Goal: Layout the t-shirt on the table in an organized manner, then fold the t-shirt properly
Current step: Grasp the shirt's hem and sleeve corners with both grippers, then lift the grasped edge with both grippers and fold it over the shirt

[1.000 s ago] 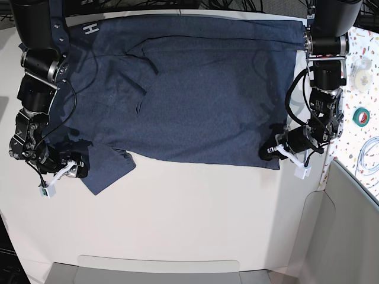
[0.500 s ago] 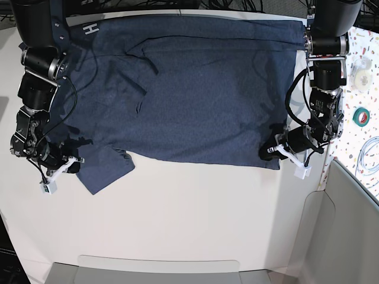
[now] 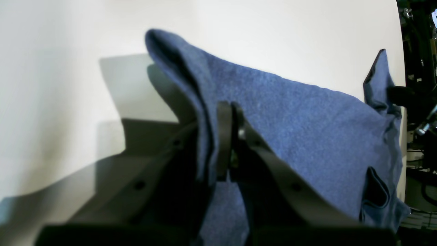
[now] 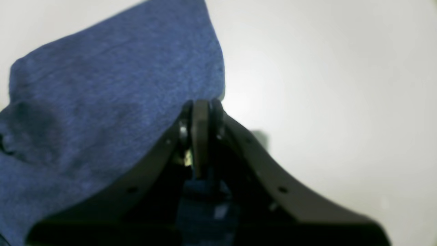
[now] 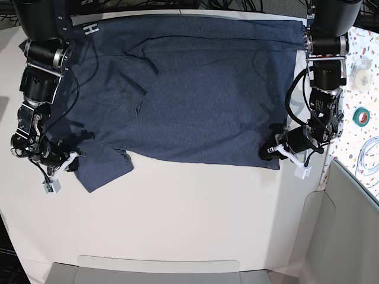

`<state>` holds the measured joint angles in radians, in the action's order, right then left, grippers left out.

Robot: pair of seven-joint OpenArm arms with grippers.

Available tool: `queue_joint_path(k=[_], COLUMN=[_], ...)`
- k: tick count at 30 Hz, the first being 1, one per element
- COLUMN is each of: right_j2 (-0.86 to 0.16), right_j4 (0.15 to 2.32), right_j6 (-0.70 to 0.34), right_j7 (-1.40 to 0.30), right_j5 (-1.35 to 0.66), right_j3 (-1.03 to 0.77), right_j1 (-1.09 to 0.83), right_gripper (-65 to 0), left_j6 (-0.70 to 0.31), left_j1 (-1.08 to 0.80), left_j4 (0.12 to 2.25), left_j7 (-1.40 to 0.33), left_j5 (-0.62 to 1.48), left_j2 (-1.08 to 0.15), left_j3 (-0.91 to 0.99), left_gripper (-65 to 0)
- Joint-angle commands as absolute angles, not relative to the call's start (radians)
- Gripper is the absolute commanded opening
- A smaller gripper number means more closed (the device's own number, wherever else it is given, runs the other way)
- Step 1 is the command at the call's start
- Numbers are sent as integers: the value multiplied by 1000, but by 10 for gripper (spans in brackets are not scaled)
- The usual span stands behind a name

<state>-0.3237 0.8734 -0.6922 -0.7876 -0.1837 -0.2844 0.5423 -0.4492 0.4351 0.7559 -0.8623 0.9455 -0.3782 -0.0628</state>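
Spread over the white table [image 5: 189, 225] from 9 to 3 o'clock, the limp, light navy t-shirt [image 5: 189, 94] sags between the left gripper [image 5: 271, 151] and right gripper [image 5: 70, 161], each clamped on a near-edge corner, likely the surest holds.

bright, even overhead light (soft shadows only), with both wrist views blurred and bowed at the edges

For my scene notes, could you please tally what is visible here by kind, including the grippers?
T-shirt: 1
Table: 1
Grippers: 2, the left gripper and the right gripper, both shut on the t-shirt
Tape roll: 1
Total: 5
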Motion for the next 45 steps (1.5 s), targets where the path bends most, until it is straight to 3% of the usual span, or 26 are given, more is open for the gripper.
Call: queue_joint_path(k=[1, 7, 19, 28, 35, 45], right_j2=[-338, -338, -338, -334, -317, -315], right_j4=[914, 1055, 1411, 1659, 1782, 1817], right_j6=[-698, -698, -698, -698, -698, -698], right_j7=[-763, -763, -763, -763, -763, -763], right_j5=[-202, -202, -205, -205, -205, -205], right_j3=[-285, -289, -291, -354, -475, -509], right_j1=[567, 484, 269, 87, -50, -189], right_gripper=[-650, -650, -650, -650, -650, -650], left_j6=[-435, -435, -435, -435, -435, -435], left_j1=[441, 424, 240, 110, 30, -25], left_j4=[762, 822, 1185, 1451, 1573, 1630], left_j7=[-895, -895, -895, -898, -1041, -1184], left_j5=[909, 909, 909, 905, 906, 905], left_j2=[-387, -389, -390, -390, -389, -389], left_j3=[-62, -62, -59, 71, 182, 200], left_gripper=[-650, -650, -650, -650, -650, -650])
